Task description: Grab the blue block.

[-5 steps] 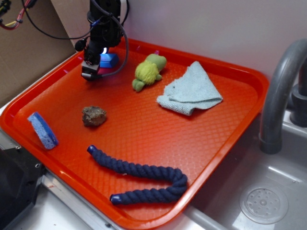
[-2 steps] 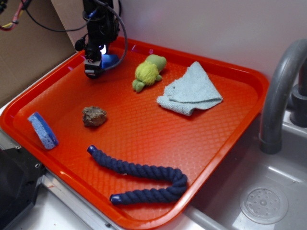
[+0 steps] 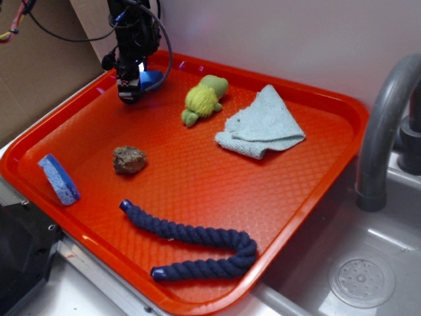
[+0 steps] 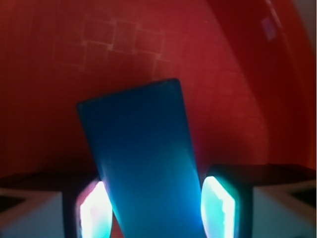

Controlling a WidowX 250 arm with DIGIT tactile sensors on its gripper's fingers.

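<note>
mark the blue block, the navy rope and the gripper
Solid blue flat block (image 4: 143, 158): wrist view, top face.
Dark navy braided rope (image 3: 191, 234): exterior view, middle of strand.
Gripper (image 4: 156, 210): wrist view, midway between fingertips.

A flat, smooth, saturated blue rectangular block (image 4: 143, 158) fills the middle of the wrist view, tilted slightly to the left. It sits between the gripper's (image 4: 154, 210) two glowing pale fingertips (image 4: 218, 208), one on each side at the bottom edge. Behind it spreads the textured orange-red plastic tray (image 4: 99, 44).
</note>
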